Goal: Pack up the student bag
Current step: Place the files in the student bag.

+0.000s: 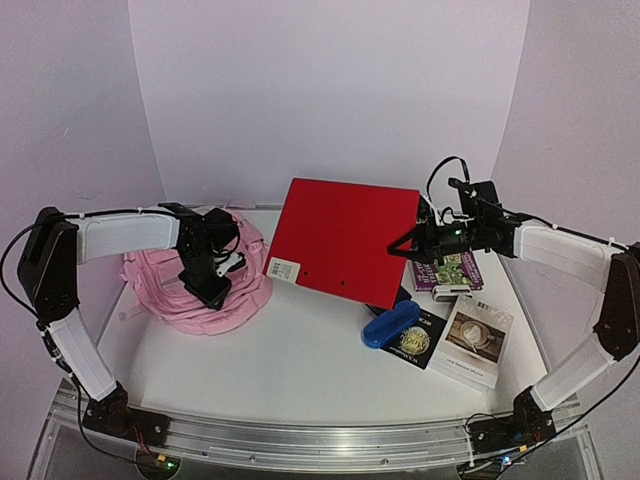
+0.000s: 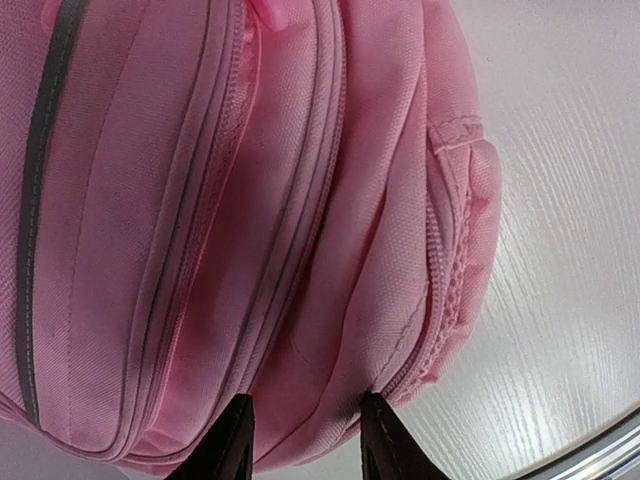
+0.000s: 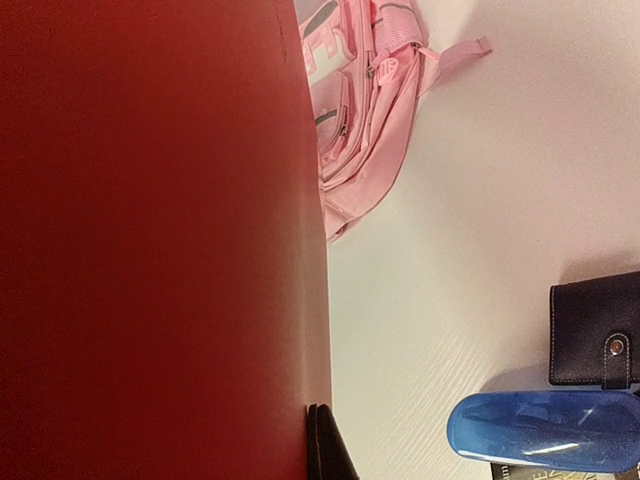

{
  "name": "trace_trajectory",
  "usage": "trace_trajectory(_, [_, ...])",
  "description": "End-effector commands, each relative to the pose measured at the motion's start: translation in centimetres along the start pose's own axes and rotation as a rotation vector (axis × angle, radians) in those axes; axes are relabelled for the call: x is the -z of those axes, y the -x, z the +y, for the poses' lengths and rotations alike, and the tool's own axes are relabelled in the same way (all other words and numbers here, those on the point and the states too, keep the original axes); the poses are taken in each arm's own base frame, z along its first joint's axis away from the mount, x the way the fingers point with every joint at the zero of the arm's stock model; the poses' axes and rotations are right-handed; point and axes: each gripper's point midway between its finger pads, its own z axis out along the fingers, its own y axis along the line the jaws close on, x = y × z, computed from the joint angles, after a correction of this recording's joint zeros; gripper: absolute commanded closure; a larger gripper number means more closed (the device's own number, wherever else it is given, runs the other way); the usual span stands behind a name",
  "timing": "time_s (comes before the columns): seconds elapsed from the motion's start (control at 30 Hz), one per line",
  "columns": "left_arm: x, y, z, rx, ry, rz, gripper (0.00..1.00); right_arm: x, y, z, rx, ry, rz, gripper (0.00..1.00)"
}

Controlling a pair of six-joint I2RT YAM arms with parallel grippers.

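**A:** Bag first: where does the student bag (image 1: 245, 300) lie?

**B:** Left of the red folder (image 1: 345, 240), slumped in a soft pink heap on the white table (image 1: 300, 380). From above, the folder's lower left corner, the one with the white label (image 1: 282, 268), overlaps the bag's edge. I cannot tell whether they touch.

**A:** And the folder itself?

**B:** It is raised off the table and tilted. The right gripper (image 1: 412, 243) is at its right edge, clamped tight on the cover. In the right wrist view the red surface fills the left half, with one black finger (image 3: 325, 445) flat against it.

**A:** What about the left gripper (image 2: 305, 445)?

**B:** It is well left of the folder, down on the bag. Its fingers (image 2: 232, 445) stand partway apart, tips against the pink fabric by the zip seams, with a bulge of cloth between them. I cannot tell whether they pinch it.

**A:** Anything else nearby?

**B:** A blue case (image 1: 390, 325) lies just on the near side of the folder's lower right corner. A black booklet (image 1: 422, 345) is beside it and a white book (image 1: 475, 340) with a coffee cup on its cover lies further right. A purple book (image 1: 455, 272) sits right of the folder, under the right gripper. The right wrist view also shows a black wallet (image 3: 595, 325) just beside the case.
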Motion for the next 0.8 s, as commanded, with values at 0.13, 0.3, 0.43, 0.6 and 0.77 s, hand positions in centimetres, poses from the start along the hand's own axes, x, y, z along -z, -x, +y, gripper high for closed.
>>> trace_trajectory(0.13, [-2.3,-0.7,0.4,0.0,0.002,0.056,0.65,0.8,1.4,3.0,0.116,0.082,-0.046,1.0])
trace_trajectory(0.3, [-4.2,-1.7,1.5,-0.013,0.077,0.134,0.54,0.7,1.3,2.7,0.111,0.078,-0.043,1.0])
trace_trajectory(0.43, [-5.1,-2.2,1.8,-0.02,0.101,0.174,0.41,0.7,1.1,2.6,0.109,0.077,-0.042,1.0])
trace_trajectory(0.6, [-5.0,-1.3,1.2,-0.018,0.085,0.171,0.76,0.8,1.0,2.8,0.105,0.081,-0.045,1.0])
trace_trajectory(0.77, [-0.9,3.9,0.6,0.084,0.021,-0.005,1.0,1.3,1.3,3.7,0.103,0.103,-0.075,1.0])
